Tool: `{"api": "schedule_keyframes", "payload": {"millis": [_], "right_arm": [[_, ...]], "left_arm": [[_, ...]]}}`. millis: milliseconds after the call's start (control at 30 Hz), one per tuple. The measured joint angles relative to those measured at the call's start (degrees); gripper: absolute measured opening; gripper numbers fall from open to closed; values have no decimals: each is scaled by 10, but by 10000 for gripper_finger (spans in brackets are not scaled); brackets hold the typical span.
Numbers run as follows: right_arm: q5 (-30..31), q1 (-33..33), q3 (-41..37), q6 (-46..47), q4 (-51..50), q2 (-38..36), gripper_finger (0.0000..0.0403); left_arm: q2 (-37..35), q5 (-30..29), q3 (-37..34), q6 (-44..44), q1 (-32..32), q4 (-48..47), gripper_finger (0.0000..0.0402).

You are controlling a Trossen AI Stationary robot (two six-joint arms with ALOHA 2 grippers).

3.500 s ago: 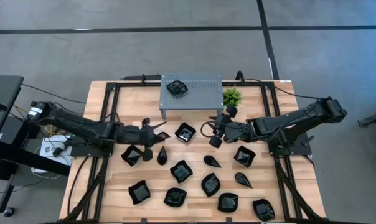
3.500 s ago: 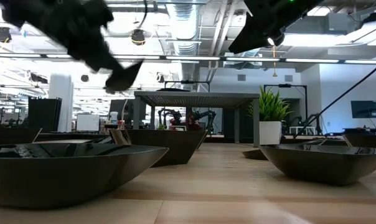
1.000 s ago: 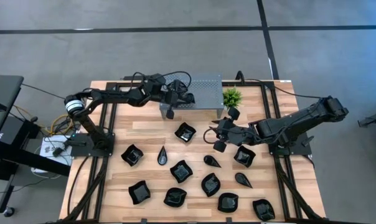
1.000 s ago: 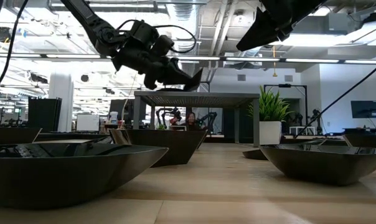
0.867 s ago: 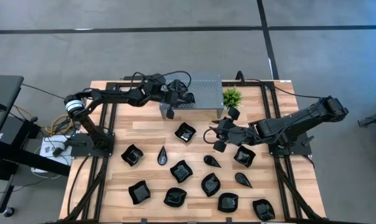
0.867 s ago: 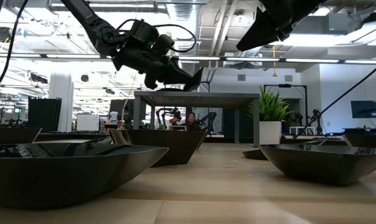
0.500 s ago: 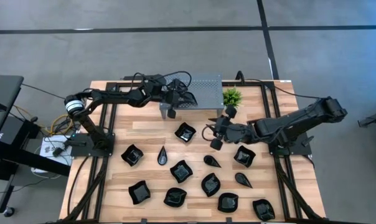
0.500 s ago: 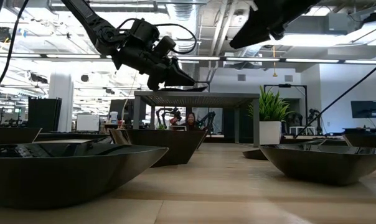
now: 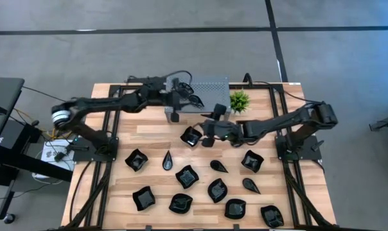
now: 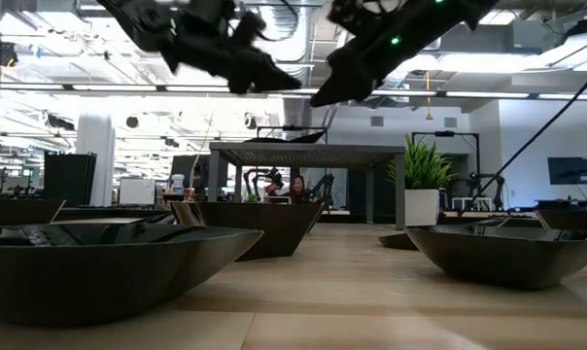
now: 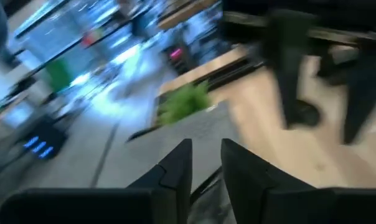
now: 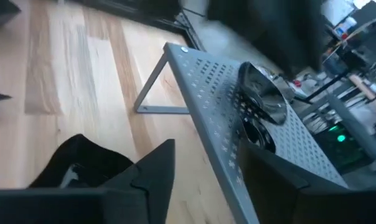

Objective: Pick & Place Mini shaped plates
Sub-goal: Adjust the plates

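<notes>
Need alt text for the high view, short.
Overhead: two dark robot arms reach over a wooden table; the left gripper is above the grey perforated metal stand, the right gripper by a glossy black wavy-edged plate. More black plates lie nearer.

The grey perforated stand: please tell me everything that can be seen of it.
The grey perforated stand looks like thin metal: a flat rectangular top full of small holes, on straight, upright legs. It stands upright at the table's far edge, beside the small green plant. Glossy black plates rest on its top. The left gripper hovers over it, touching nothing.
</notes>
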Motion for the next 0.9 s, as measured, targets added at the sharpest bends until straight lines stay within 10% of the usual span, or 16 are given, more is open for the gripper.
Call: {"api": "schedule_keyframes", "payload": {"millis": [300,900], "right_arm": [[2,-29,83,-37,-5,97,207],[18,-66,138,8,-64,144,206]], "left_arm": [[-74,-88,-1,-30,52,-227,85],[34,-85,0,48,74,-167,155]]}}
